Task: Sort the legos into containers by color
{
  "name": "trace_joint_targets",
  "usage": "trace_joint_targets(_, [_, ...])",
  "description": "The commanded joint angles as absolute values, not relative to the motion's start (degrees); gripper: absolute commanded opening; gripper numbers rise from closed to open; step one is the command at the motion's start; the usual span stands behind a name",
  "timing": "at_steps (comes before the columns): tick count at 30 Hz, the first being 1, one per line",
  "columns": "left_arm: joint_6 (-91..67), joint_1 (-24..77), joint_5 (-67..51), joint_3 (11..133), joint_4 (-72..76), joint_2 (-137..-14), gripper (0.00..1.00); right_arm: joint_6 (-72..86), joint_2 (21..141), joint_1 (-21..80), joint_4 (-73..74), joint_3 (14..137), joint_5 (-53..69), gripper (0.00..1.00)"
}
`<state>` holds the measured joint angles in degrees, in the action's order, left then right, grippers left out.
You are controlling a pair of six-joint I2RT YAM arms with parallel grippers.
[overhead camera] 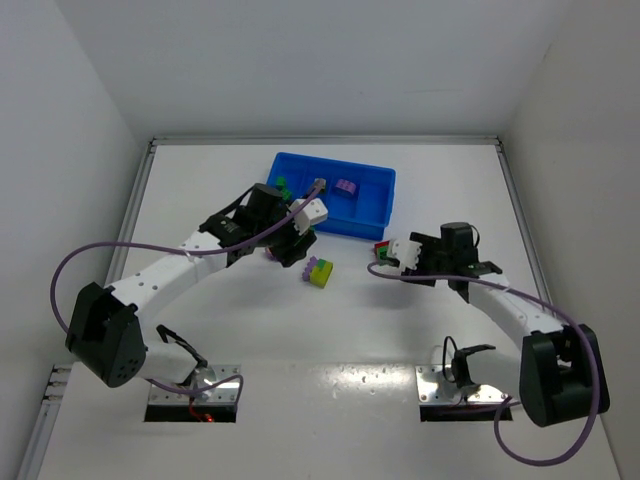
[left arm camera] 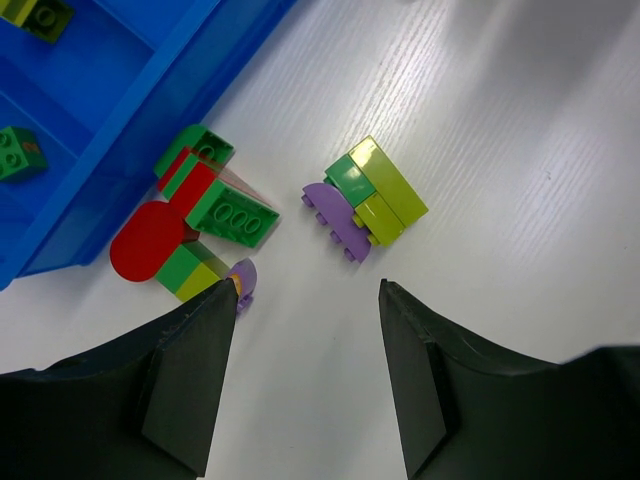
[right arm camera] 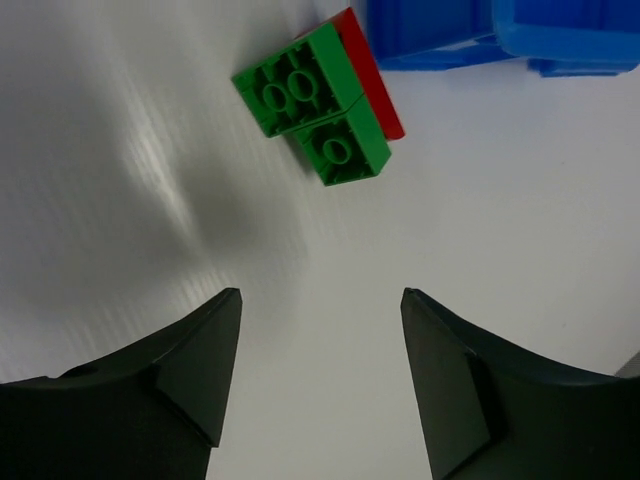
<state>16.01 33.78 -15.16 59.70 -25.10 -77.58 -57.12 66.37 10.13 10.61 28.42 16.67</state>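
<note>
The blue tray (overhead camera: 376,214) sits at the table's far middle, holding a green brick (overhead camera: 283,185) and a purple brick (overhead camera: 347,187). My left gripper (overhead camera: 291,250) is open and empty above the table. In the left wrist view (left arm camera: 308,290) a green, yellow-green and purple cluster (left arm camera: 367,195) lies just ahead of it. A red and green cluster (left arm camera: 200,205) lies by the tray wall (left arm camera: 120,130), below the left fingertip. My right gripper (right arm camera: 320,295) is open and empty, a little short of a green and red cluster (right arm camera: 315,105) beside the tray corner (right arm camera: 500,30).
In the left wrist view the tray compartments hold a green brick (left arm camera: 18,150) and a yellow-green brick (left arm camera: 40,15). White walls close in the table on the left, back and right. The arm bases stand at the near edge.
</note>
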Motion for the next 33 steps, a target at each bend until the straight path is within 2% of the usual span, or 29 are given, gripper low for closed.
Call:
trace_joint_targets(1, [16.0,34.2,-14.0,59.5,-22.9,-77.4,0.65,-63.4,66.4,8.4,-1.2,24.9,22.7,0.68])
trace_joint_targets(5, [16.0,34.2,-12.7,59.5,-22.2,-77.4,0.65,-65.7,66.9,7.9,-8.3,21.1,24.1,0.77])
trace_joint_targets(15, [16.0,33.7,-12.1,58.4,-20.0,-77.4,0.65,-69.1,71.6,7.4,-17.1,19.2,25.8,0.77])
trace_joint_targets(33, [15.5,32.1,-12.1,59.0,-18.4,-79.5,0.65,-75.1,81.5,8.4,-17.9,24.3,26.8,0.77])
